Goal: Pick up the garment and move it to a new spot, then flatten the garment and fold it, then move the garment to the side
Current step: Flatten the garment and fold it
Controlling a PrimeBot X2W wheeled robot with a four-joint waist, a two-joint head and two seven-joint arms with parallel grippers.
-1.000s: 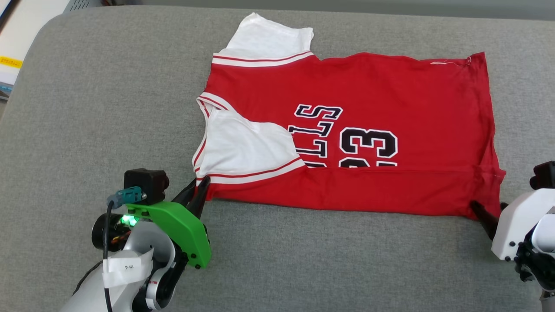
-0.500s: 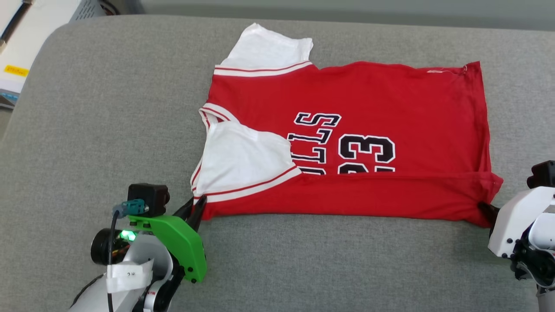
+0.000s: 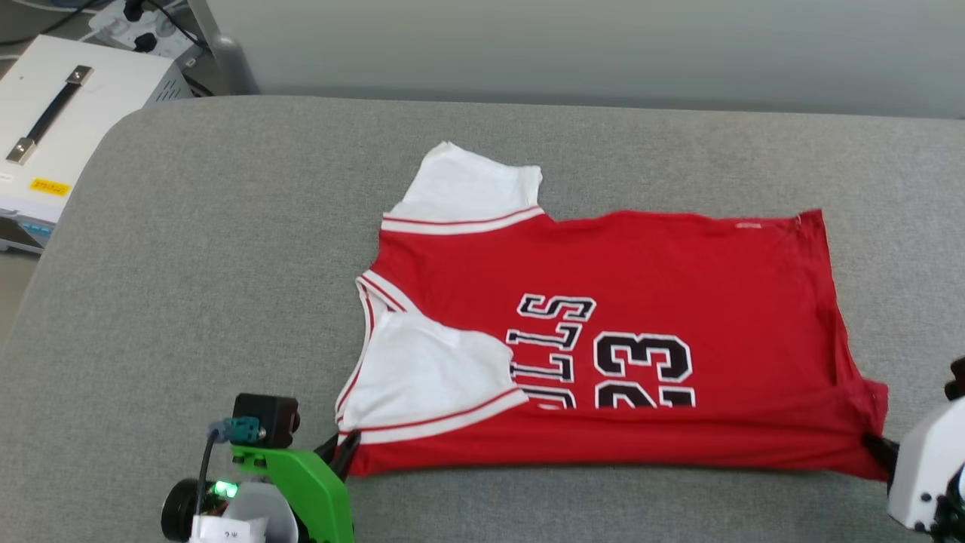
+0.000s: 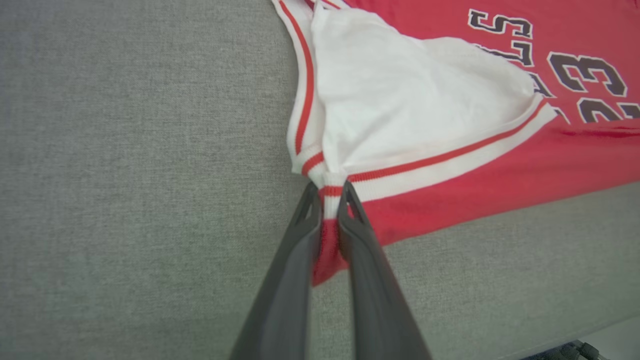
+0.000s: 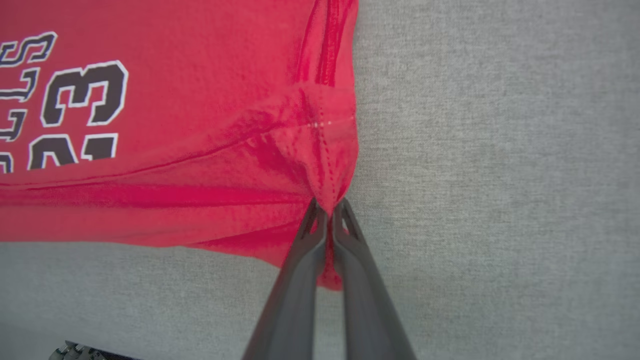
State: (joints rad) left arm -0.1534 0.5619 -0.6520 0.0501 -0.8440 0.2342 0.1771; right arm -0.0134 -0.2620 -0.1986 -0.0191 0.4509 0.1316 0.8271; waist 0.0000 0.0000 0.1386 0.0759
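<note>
Grey woven fabric covers the broad padded surface [image 3: 188, 302], and the garment [image 3: 678, 271] lies spread across its middle and right. The collar points to the robot's left, the hem to its right, and the near long edge is folded up over the lower lettering. The left gripper [image 4: 327, 195] has its jaws pinched together on the near shoulder corner at the striped trim, while the right gripper [image 5: 327, 210] is clamped tight on the near hem corner, where the cloth bunches.

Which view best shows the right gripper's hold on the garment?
Right wrist view: the right gripper is shut on the garment at its hem corner, close up. Head view catches its dark tip there; left wrist view shows the sleeve end.
</note>
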